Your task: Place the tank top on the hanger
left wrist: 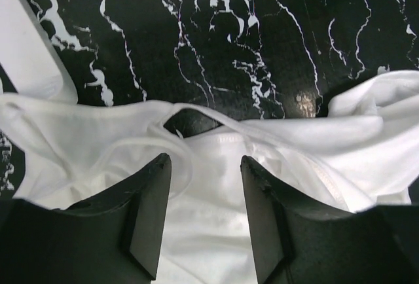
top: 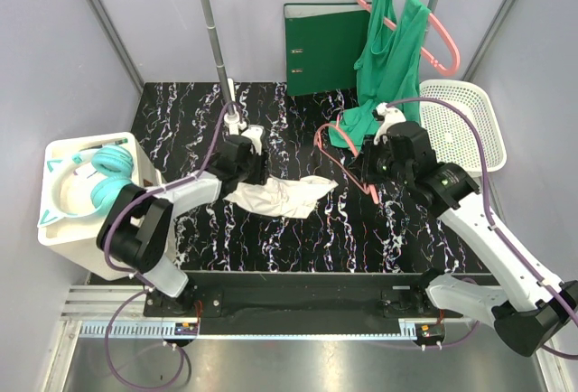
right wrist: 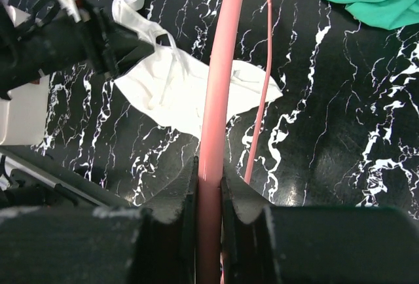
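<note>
Left wrist view: the left gripper (left wrist: 205,165) has its jaws apart directly over the white tank top (left wrist: 216,225), which lies crumpled on the black marbled table (left wrist: 196,35). The right gripper (right wrist: 209,174) is clamped on the thin light-pink hanger (right wrist: 221,88), held over the table beside the top.

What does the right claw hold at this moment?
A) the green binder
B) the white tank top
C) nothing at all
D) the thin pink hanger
D: the right claw is shut on a bar of the thin pink hanger, while the white tank top lies on the black marbled table.
</note>
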`<action>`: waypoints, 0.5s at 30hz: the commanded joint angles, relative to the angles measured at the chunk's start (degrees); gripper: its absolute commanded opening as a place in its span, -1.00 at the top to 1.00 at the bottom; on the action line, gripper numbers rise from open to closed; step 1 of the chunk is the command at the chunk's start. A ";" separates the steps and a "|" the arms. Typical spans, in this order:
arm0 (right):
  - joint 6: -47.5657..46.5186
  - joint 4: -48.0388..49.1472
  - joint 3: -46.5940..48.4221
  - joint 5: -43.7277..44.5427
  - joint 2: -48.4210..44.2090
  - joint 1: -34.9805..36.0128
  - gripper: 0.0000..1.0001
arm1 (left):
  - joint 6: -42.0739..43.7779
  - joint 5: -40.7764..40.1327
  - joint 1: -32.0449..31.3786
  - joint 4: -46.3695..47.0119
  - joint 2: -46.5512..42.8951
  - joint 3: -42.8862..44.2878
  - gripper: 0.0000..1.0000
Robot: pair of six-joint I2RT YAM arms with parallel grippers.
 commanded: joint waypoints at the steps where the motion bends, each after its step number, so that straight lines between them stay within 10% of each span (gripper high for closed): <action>1: 1.17 3.01 -0.25 -1.33 -1.99 -0.45 1.00 | 2.93 -1.86 -0.04 -2.04 4.08 6.10 -0.02; 15: 1.17 3.10 -0.51 -1.42 -2.17 -0.81 1.00 | 1.79 -5.57 -0.04 -10.39 6.02 7.34 0.09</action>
